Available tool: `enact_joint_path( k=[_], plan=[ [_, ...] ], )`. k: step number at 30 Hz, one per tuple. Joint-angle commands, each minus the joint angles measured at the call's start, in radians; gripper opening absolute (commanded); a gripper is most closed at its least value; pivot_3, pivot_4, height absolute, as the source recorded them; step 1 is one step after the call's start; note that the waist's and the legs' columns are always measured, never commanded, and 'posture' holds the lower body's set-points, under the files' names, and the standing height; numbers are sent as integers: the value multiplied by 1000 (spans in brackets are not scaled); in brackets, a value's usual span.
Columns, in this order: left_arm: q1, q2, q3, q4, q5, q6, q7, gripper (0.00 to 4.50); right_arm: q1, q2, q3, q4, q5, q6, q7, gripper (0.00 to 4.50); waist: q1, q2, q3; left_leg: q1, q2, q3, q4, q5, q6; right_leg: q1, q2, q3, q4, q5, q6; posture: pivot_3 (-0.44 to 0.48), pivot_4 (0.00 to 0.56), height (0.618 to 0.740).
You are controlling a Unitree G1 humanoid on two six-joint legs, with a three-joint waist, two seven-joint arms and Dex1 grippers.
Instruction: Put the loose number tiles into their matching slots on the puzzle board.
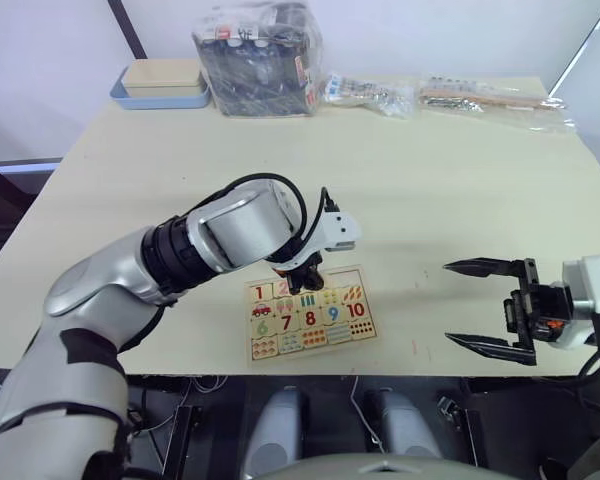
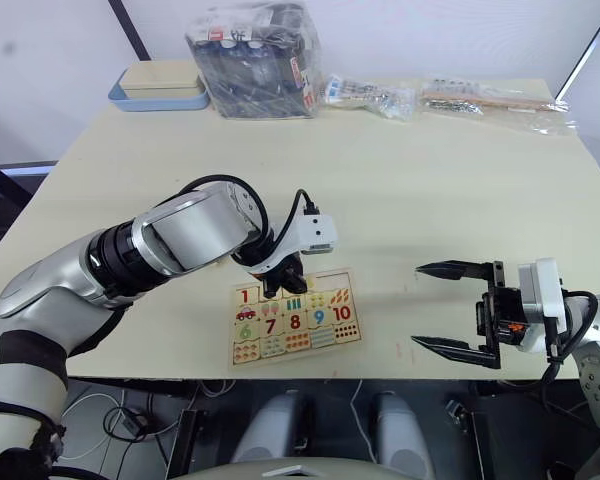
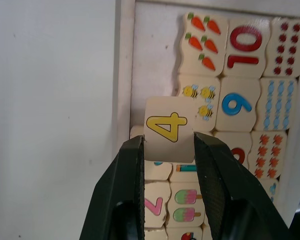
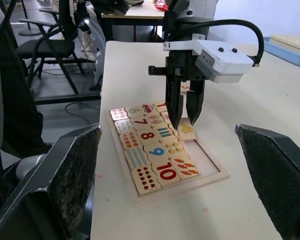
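In the head views the left claw (image 1: 302,272) hid part of the top row of the puzzle board (image 1: 365,335). In the left wrist view its fingers (image 3: 121,190) gripped the sides of the yellow 4 tile (image 3: 169,127), and the frame cut the board off.

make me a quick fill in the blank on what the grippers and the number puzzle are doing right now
1. The left gripper holds a tile bearing the yellow digit ____.
2. The right gripper hovers beside the puzzle board with its fingers ____.
3. On the board, the tile right beside the red 10 shows orange ____.

Missing words: 4; open; carrots
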State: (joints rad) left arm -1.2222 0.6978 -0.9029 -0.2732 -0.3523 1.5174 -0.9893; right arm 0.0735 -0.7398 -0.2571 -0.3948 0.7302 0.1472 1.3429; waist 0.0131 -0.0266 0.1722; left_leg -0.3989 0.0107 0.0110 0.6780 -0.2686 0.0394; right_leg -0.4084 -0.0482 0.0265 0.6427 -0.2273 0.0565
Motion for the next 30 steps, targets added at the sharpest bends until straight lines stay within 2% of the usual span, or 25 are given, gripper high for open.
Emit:
enact_joint_path(
  k=[1,16,30],
  plan=[
    [13,-9,72,-46,-18,16,50,955,17,-11,-47,-42,19,-14,-11,4500,0,0,0,0,0,0,0,0,0,0,0,0,0,0,0,0,150,740],
    [53,-36,76,-28,-37,-14,147,955,20,-6,-36,-29,9,-23,-17,4500,1,0,0,0,0,0,1,0,0,0,0,0,0,0,0,0,150,740],
    [70,-55,65,-7,-32,-40,182,955,38,-2,-38,-34,6,-33,-20,4500,1,0,0,0,-1,0,1,0,0,0,0,0,1,0,0,0,150,740]
  ],
)
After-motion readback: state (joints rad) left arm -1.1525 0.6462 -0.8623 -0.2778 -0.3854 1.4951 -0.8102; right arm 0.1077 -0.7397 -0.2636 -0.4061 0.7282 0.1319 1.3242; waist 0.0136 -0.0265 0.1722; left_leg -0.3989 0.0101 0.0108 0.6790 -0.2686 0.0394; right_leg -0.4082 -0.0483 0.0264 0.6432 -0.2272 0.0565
